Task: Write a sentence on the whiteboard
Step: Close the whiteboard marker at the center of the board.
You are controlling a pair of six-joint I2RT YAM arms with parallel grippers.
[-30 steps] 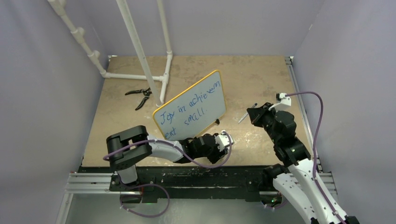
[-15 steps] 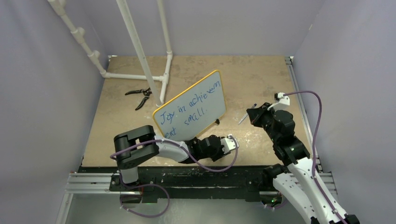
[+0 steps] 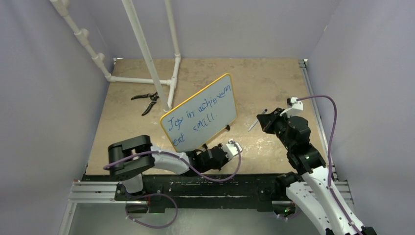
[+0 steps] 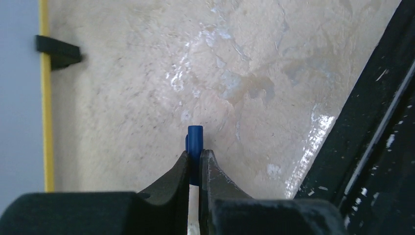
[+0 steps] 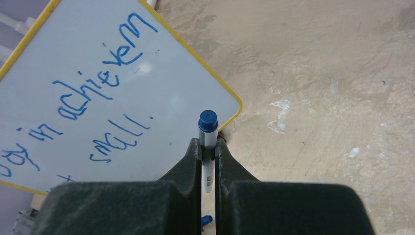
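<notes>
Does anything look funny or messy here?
Yes. On the whiteboard, the sentence splits one word: "achievem" runs up to the edge and "ent" drops to the next line. Pliers also lie near the white pipes.

Whiteboard (image 3: 195, 139) central; pliers (image 3: 145, 102) behind-left; marker (image 5: 208, 128) in right jaws at right; blue marker (image 4: 195, 142) cap in left jaws in front.

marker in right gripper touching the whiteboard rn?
Apart. The top external view shows a strip of bare table between the marker held in the right gripper and the whiteboard.
</notes>
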